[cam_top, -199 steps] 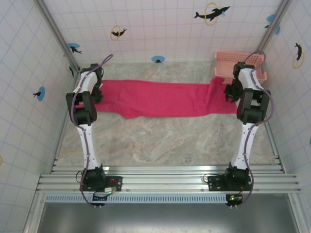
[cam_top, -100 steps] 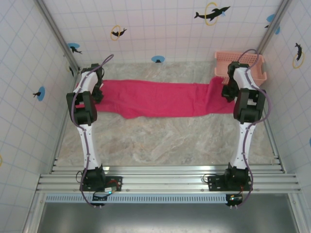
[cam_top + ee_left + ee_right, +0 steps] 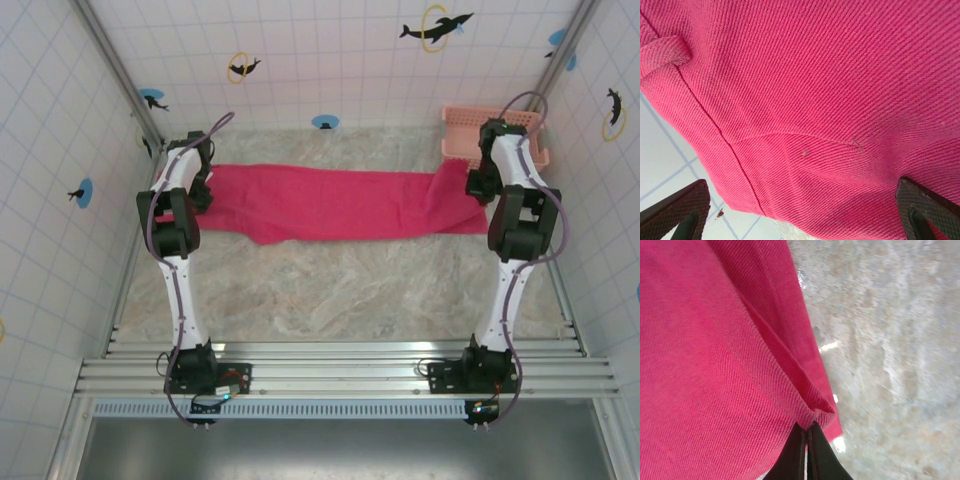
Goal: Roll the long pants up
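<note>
We note table [image 3: 330,290] nearest. Beyond it, long pants [image 3: 330,205] lie flat across far half, long axis 9-to-3 o'clock; plain magenta twill. Right gripper [image 3: 807,450] at 3 o'clock end, jaws pinched on fold of cloth edge. Left gripper [image 3: 198,185] at 9 o'clock end, jaws wide, fingertips [image 3: 680,207] straddling cloth. We judge roll runs 3 toward 9. Basket [image 3: 468,130] farthest, 1 o'clock.

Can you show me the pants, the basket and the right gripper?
pants [image 3: 330,205], top view, middle of the cloth.
basket [image 3: 458,125], top view, left wall.
right gripper [image 3: 807,432], right wrist view, fingertips pinching the pants' edge.
</note>
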Action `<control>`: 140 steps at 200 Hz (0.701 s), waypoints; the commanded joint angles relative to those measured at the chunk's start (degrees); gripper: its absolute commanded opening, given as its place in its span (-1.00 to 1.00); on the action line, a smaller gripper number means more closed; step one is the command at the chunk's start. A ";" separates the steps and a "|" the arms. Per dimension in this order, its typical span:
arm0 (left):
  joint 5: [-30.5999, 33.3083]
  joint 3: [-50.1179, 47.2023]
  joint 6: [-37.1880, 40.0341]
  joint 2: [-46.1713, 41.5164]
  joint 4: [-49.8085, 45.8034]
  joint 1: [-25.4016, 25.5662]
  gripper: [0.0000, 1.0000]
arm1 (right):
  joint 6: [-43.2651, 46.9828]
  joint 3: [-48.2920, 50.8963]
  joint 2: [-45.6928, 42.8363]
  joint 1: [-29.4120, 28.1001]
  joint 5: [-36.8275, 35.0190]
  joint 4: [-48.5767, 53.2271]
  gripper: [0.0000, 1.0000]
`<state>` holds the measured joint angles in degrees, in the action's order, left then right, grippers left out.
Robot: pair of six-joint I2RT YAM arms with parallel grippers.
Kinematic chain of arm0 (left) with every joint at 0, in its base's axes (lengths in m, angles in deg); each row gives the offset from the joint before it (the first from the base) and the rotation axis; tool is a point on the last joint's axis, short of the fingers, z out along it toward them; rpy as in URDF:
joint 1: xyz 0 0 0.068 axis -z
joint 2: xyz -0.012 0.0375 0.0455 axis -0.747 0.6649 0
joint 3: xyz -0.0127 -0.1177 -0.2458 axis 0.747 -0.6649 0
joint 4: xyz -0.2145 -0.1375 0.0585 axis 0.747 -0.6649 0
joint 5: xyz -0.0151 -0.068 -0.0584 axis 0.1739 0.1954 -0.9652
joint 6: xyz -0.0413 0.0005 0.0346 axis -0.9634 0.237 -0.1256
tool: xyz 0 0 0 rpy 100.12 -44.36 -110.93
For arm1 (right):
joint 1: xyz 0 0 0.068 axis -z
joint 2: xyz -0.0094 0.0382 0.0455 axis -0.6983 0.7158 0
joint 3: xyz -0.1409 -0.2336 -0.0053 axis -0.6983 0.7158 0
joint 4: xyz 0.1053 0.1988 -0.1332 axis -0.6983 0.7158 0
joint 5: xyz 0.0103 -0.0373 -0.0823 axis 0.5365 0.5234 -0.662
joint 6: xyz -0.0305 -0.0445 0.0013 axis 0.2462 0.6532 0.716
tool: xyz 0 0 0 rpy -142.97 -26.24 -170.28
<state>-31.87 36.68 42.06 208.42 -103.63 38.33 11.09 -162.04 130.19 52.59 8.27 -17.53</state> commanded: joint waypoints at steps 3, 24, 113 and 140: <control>-0.15 0.00 -0.31 -0.91 -3.39 0.38 0.95 | 0.92 4.31 -6.15 0.95 -1.26 0.91 -1.00; -0.40 0.14 -0.59 -1.05 -3.76 0.34 0.95 | 0.98 10.91 -9.33 1.21 -0.65 -1.28 -1.00; -1.22 0.38 -1.98 -1.39 -5.15 1.10 0.95 | -4.13 30.94 -16.02 5.15 9.54 -12.80 0.33; -1.23 0.59 -1.93 -1.40 -5.06 1.39 0.95 | -5.31 31.87 -15.79 6.46 10.79 -15.01 0.34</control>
<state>-31.87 36.68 41.32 208.42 -105.55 38.83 7.92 -131.16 117.46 57.83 16.55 -28.55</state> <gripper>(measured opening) 0.975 0.671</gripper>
